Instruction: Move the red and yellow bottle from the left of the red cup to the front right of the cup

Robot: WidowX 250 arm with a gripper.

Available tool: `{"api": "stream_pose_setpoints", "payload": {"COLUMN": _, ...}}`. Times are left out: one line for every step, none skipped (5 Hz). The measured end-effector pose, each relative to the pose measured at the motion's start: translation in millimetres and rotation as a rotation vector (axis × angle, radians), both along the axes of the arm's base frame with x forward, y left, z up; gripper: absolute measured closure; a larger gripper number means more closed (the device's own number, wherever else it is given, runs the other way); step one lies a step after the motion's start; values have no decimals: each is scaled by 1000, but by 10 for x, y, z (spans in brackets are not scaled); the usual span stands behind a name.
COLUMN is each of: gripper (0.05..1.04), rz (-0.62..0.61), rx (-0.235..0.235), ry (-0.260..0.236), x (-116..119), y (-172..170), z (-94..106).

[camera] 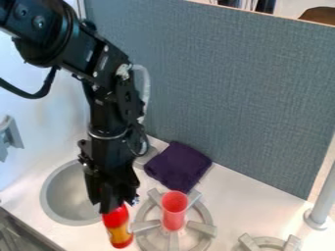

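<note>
Black two-finger gripper hangs low over the work, and I have its fingers closed on the upper part of a smooth, rounded red-and-yellow container. The container leans slightly, between the round grey sink basin and the nearer stove burner. A yellow-orange band wraps its middle, between the red top and red base; I can't make out any wording on it.

On my view, that burner is a grey ring with blocky, raised prongs. At its centre stands a tall, narrow, coral-red cup, smooth-walled, upright and open at the top. Just behind it lies a folded dark purple cloth, soft and matt, with its edges a little uneven.

I see a second grey burner at the lower edge, on the same smooth white countertop. A round grey post rises from a disc-shaped foot at the right. Behind everything stands a blue-grey panel with a woven, fabric-like texture.
</note>
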State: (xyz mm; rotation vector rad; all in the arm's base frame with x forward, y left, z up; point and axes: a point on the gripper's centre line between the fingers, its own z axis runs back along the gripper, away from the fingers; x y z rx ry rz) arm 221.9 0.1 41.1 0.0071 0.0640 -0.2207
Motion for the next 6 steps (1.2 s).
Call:
{"api": "stream_pose_setpoints", "payload": {"gripper": 741, "rz": -104, "rx": -46, "ry": 16, "x": -24, "y": -290, "z": -41}}
{"api": "stream_pose_setpoints", "payload": {"gripper": 741, "rz": -200, "rx": -50, "ry": 15, "x": 43, "y": -582, "z": -186}}
{"api": "stream_pose_setpoints", "payload": {"gripper": 742, "rz": -248, "rx": -48, "ry": 4, "x": 156, "y": -762, "z": -331}}
{"api": "stream_pose_setpoints", "payload": {"gripper": 742, "rz": -278, "rx": -31, "ry": 1, "x": 243, "y": -912, "z": -477}}
{"api": "stream_pose_setpoints", "payload": {"gripper": 741, "rz": -281, "rx": 2, "ry": -17, "x": 315, "y": -1000, "z": -507}}
{"api": "stream_pose_setpoints", "payload": {"gripper": 741, "rz": -280, "rx": 28, "ry": -16, "x": 334, "y": -1023, "z": -562}}
